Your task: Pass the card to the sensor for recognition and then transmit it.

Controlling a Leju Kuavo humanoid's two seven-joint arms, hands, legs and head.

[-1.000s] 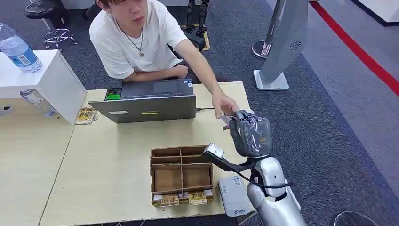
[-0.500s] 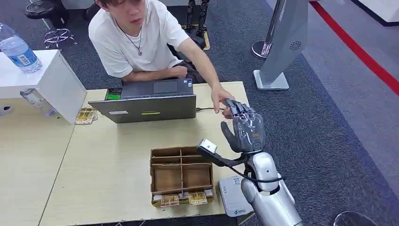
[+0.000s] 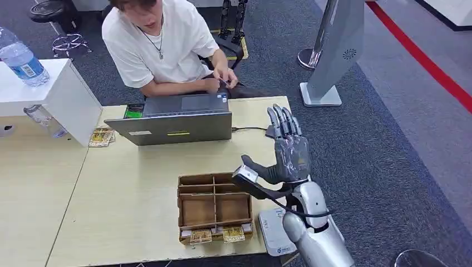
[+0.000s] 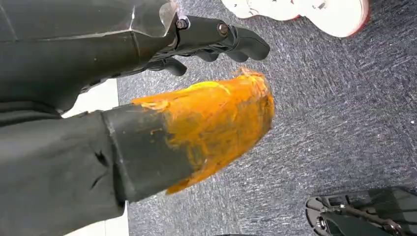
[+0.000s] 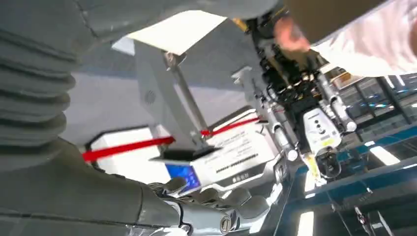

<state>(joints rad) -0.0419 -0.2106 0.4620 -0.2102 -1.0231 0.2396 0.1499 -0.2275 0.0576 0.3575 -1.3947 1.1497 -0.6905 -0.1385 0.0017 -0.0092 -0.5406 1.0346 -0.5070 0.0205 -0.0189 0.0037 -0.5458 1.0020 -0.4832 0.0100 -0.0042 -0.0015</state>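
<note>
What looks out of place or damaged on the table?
A water bottle stands upright inside the white box, while another bottle stands upright on it. Nothing stands out; the cardboard tray sits squarely.

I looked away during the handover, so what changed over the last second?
The person's hand, which was reaching to the right hand, has pulled back to their lap, apparently with the card. The right hand's fingers, curled before, now stand spread and hold nothing. The laptop, cardboard tray and white sensor stayed put.
</note>
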